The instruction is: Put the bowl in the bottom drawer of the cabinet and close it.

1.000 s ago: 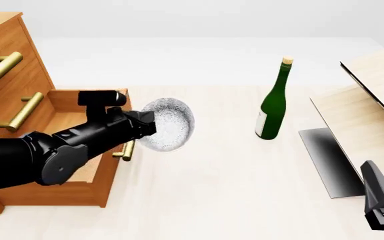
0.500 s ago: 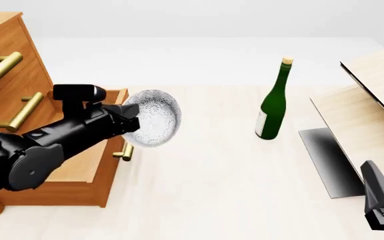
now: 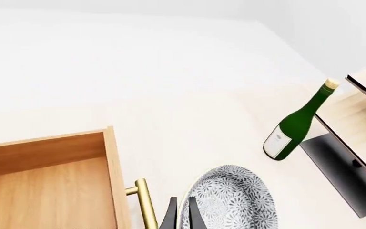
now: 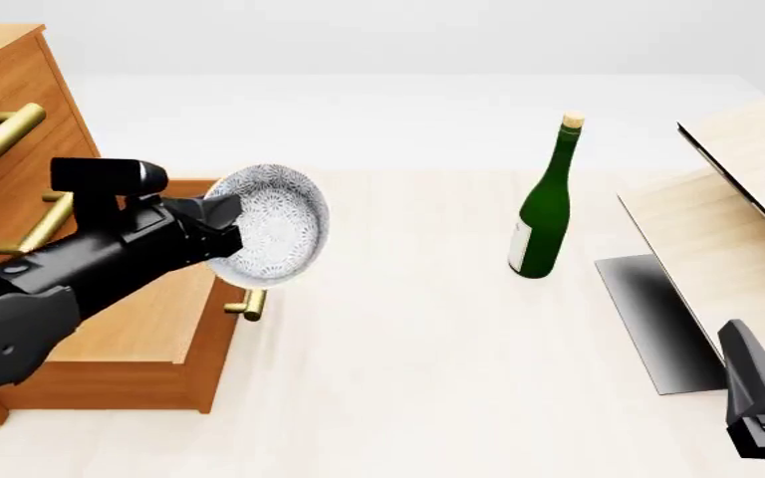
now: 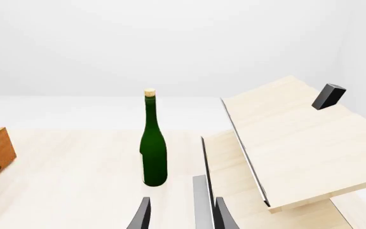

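The left gripper [image 4: 223,224] pinches the rim of the bowl [image 4: 274,236] between its fingers, holding it tipped on edge in the air just above the front edge of the bottom drawer [image 4: 156,329], which stands pulled open from the cabinet [image 4: 11,119] at the table's [image 4: 422,378] left edge. The right gripper [image 5: 178,217] hangs near the table's right front corner, fingers spread, holding nothing, well apart from the green bottle [image 4: 545,204]

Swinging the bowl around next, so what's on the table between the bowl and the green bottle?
Nothing: the front view shows bare tabletop between the bowl and the bottle.
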Motion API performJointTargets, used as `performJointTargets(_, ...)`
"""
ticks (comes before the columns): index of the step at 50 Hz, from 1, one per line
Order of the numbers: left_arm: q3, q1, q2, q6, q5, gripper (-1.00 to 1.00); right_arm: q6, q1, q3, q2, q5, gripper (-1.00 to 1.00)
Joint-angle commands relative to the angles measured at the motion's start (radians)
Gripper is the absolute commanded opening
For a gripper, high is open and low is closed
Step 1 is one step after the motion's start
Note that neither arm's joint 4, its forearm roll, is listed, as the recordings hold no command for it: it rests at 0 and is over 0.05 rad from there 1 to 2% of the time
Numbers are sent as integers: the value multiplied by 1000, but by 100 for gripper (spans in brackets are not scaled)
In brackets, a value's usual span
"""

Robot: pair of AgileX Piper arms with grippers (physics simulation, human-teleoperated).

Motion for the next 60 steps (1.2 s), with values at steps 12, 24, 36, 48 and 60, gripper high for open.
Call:
performJointTargets(12,19,84,-90,32,41,-100,0,0,0,0,0,100)
performJointTargets(24,28,141,-131,48,61,-100,0,0,0,0,0,100)
performJointTargets(36,46,207,-136,58,63,-100,0,0,0,0,0,100)
performJointTargets(48,63,289,-150,79,60,-100,0,0,0,0,0,100)
performJointTargets(60,73,325,-141,91,46,-100,0,0,0,0,0,100)
